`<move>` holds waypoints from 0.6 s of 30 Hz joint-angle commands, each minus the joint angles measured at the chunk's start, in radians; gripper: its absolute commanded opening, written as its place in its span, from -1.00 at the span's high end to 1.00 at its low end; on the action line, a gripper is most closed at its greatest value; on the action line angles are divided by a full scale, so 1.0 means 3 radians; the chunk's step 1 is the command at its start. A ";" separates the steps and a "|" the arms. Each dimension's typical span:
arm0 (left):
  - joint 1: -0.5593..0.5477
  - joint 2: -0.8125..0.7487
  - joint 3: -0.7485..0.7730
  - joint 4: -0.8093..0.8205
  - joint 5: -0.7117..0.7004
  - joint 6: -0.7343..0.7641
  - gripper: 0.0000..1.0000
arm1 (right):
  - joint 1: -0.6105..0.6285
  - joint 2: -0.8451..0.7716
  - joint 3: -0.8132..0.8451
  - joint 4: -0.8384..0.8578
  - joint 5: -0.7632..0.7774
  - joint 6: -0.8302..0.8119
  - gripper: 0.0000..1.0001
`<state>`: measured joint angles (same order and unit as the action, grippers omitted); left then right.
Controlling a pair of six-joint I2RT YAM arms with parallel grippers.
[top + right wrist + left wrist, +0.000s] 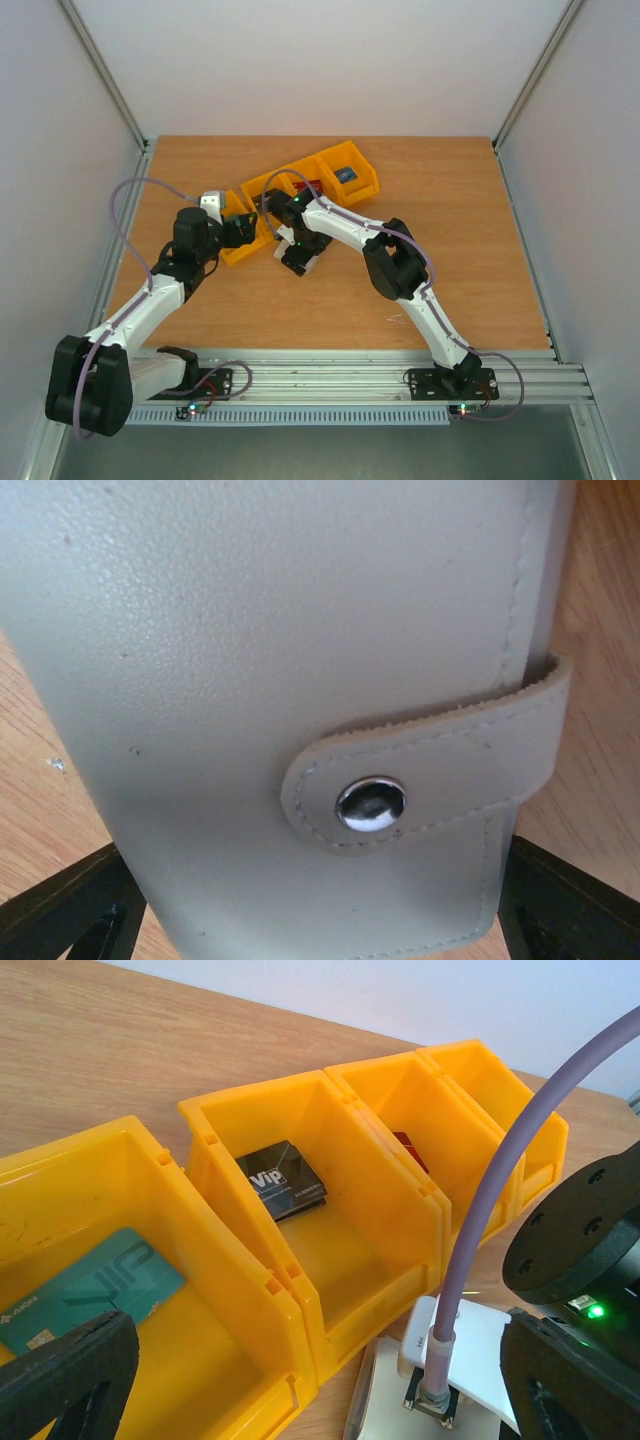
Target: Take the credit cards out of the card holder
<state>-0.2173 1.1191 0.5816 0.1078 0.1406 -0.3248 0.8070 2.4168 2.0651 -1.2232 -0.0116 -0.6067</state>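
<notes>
card holder: we've got the flat cream-grey leather bifold card holder (300, 650) lying on the wooden surface (450, 260), just in front of the bins; it's shut, with its side tab (450, 750) fastened by a round metal snap (370, 803)
right gripper: the right gripper (320, 920) hangs right over the card holder, black fingers (70, 910) spread wide with one on each side of it; we can't tell if they touch the leather
left gripper: the left gripper (310, 1380) is spread wide too, nothing between its fingers, hovering at the left-end bin
bins: four yellow plastic bins (400, 1220) side by side in a slanted row
teal card: the thin teal card (95, 1295) lies flat in the left-end bin, right under the left gripper
dark card: the dark grey-black card (283, 1180) marked "VIP" sits in the second bin, towards the back
red card: the red card (410, 1150) is in the third bin
blue card: the blue card (347, 174) is in the right-end bin
</notes>
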 commanded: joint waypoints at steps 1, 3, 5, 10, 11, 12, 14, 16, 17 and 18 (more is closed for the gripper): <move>0.0013 -0.0059 -0.0043 0.0144 0.0018 0.0066 -0.99 | 0.0014 0.0147 -0.0068 0.0030 -0.0090 -0.0030 -0.83; 0.0013 -0.0064 -0.0051 0.0154 0.0050 0.0094 -0.99 | 0.0014 0.0137 -0.0069 0.0040 -0.0068 -0.0029 -0.76; 0.0013 -0.0068 -0.0051 0.0157 0.0074 0.0106 -0.99 | 0.0014 0.0122 -0.0065 0.0040 -0.0027 -0.0025 -0.64; 0.0013 -0.0064 -0.0051 0.0147 0.0084 0.0146 -0.99 | 0.0015 0.0028 -0.0059 0.0021 -0.0010 -0.0002 -0.46; 0.0015 -0.0064 -0.0052 0.0144 0.0079 0.0155 -0.99 | 0.0015 0.0004 -0.0067 0.0028 -0.0012 0.0009 -0.42; 0.0014 -0.0064 -0.0044 0.0147 0.0085 0.0161 -0.99 | 0.0014 -0.0035 -0.0079 0.0048 -0.0004 0.0026 -0.39; 0.0013 -0.0068 -0.0042 0.0155 0.0113 0.0184 -0.99 | 0.0015 -0.0128 -0.0099 0.0082 0.0015 0.0049 -0.37; 0.0013 -0.0083 -0.0042 0.0158 0.0155 0.0218 -0.99 | 0.0014 -0.0229 -0.0135 0.0130 0.0028 0.0089 -0.33; 0.0013 -0.0087 -0.0040 0.0162 0.0184 0.0247 -0.99 | 0.0015 -0.0294 -0.0161 0.0177 0.0029 0.0103 -0.31; 0.0013 -0.0096 -0.0032 0.0158 0.0205 0.0269 -0.99 | 0.0015 -0.0359 -0.0198 0.0218 0.0029 0.0123 -0.29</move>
<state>-0.2173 1.1187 0.5743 0.1085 0.1669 -0.2821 0.8059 2.3917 2.0399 -1.2026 -0.0109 -0.5983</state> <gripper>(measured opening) 0.994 0.728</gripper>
